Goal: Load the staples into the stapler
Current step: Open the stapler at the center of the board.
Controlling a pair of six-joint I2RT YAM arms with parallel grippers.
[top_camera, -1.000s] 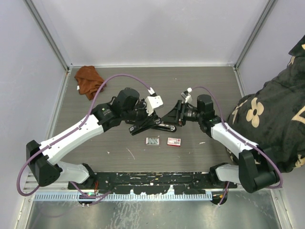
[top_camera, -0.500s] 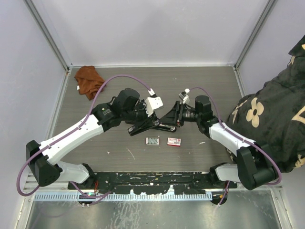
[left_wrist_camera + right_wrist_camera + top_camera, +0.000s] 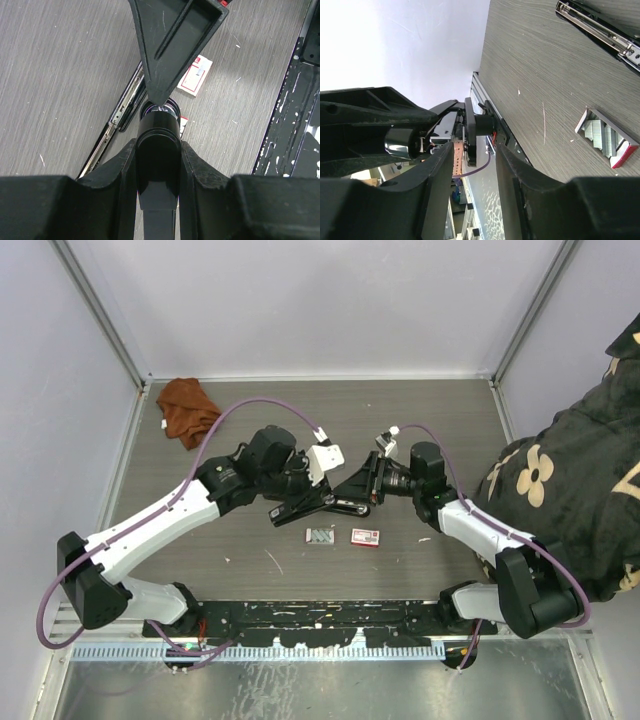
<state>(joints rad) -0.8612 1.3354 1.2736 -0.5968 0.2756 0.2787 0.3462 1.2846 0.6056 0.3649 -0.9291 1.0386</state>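
left gripper point(image 3: 158, 155): pressed together on the black upper arm of the stapler point(image 3: 157, 125), one finger on each flank. We judge that this grip keeps the arm lifted so the loading channel stays exposed.
magazine rail point(image 3: 122, 107): chrome, swung away from the held arm. It runs ahead and to the left of the left fingers, low over the table point(image 3: 60, 75).
right gripper point(image 3: 475, 155): fingers apart with a gap. A dark part sits in line between the tips, but we cannot tell whether they pinch it. In the left wrist view one right finger appears to meet the front end of the held arm, probably as a brace.
staple tray point(image 3: 604, 134): on the table, nearer the robot's base than the right fingers and well clear of them. The silvery staples in it are in neither gripper.
box point(image 3: 195, 75): red and white, flat on the table, ahead and slightly right of the left fingertips, beside the tray.
step, our reading: the stapler is being opened and steadied, and no strip is loaded yet.
next need: one gripper must free itself to fetch a strip.
risk: the arm could snap shut when released.
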